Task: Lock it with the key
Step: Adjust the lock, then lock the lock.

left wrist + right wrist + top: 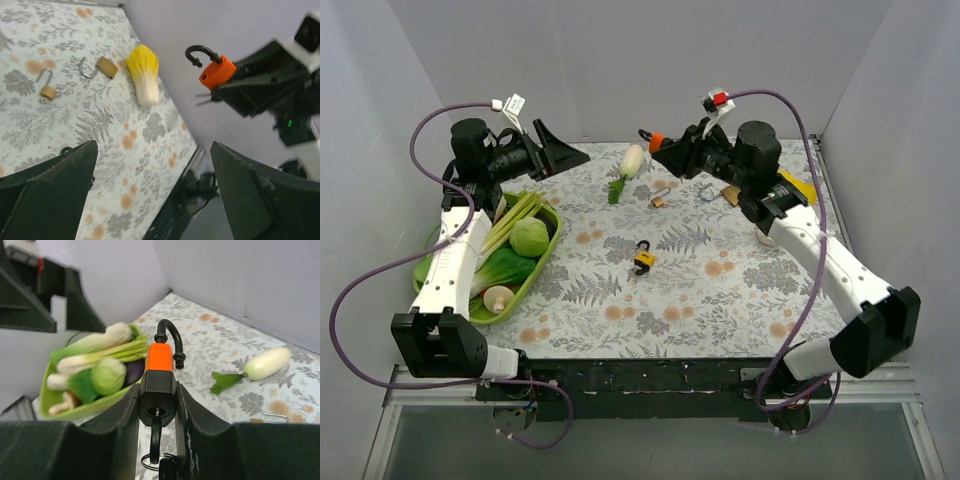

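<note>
R gripper is raised over the far side of the table, fingers pinched on the orange padlock by its black lower body. Shackle points toward the L gripper, its hooked end swung free of the body, so not locked. A key sits in the keyhole on the underside w/ a ring hanging off it (ring just above the frame's bottom edge). L gripper is up in the air too, facing the R one across a gap, fingers spread wide, holding nothing. Surface: tablecloth, pale w/ grey fern print and orange blotches. On it a black-and-yellow padlock near the centre, a small brass padlock and a second brass padlock toward the back, and a white veg w/ a green leaf by the rear wall. Green tray of veg at the L edge, beside the L arm. Plain grey-lilac walls close in the back and both sides
</note>
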